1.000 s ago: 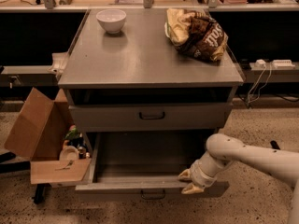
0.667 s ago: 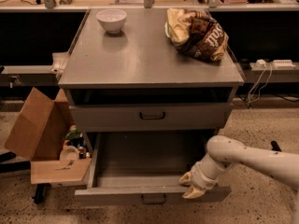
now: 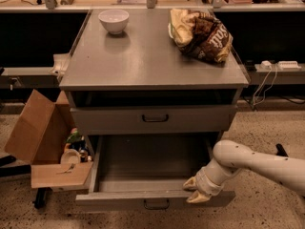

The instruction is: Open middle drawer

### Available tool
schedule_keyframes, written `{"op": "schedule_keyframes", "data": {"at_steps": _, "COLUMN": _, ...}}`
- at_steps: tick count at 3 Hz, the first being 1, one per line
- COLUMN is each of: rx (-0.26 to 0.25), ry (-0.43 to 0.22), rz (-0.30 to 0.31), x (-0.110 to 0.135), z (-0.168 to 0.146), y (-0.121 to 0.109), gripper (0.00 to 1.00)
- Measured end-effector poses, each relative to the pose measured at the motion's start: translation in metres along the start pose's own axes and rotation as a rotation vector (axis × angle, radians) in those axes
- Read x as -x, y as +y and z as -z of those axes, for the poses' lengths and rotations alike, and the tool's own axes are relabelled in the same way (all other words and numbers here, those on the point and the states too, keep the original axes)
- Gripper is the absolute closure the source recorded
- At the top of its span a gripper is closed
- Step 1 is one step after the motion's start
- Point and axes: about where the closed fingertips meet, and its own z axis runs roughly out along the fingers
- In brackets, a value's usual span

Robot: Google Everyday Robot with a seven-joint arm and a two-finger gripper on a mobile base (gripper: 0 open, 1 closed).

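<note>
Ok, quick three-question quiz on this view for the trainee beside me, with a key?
1. True or false: the middle drawer is shut.
2. Where is the tool?
A. at the open drawer's front edge, right of its handle
B. at the upper drawer's handle
C. inside the cardboard box
3. Which two things sit on the cabinet top?

Key:
1. True. The bottom one is pulled well out.
2. A.
3. A white bowl and a snack bag.
</note>
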Motion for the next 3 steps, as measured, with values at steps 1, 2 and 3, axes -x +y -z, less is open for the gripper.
{"op": "schedule_keyframes", "data": {"at_steps": 1, "rx": 0.0, "ry": 0.0, "rz": 0.0, "x": 0.0, "z": 0.0, "y": 0.0, "gripper": 0.29}}
{"op": "schedule_keyframes", "data": {"at_steps": 2, "rx": 0.0, "ry": 0.0, "rz": 0.0, "x": 0.0, "z": 0.0, "y": 0.0, "gripper": 0.07}}
{"op": "schedule_keyframes", "data": {"at_steps": 3, "rx": 0.0, "ry": 0.0, "rz": 0.0, "x": 0.0, "z": -0.0001, "y": 0.0, "gripper": 0.0}}
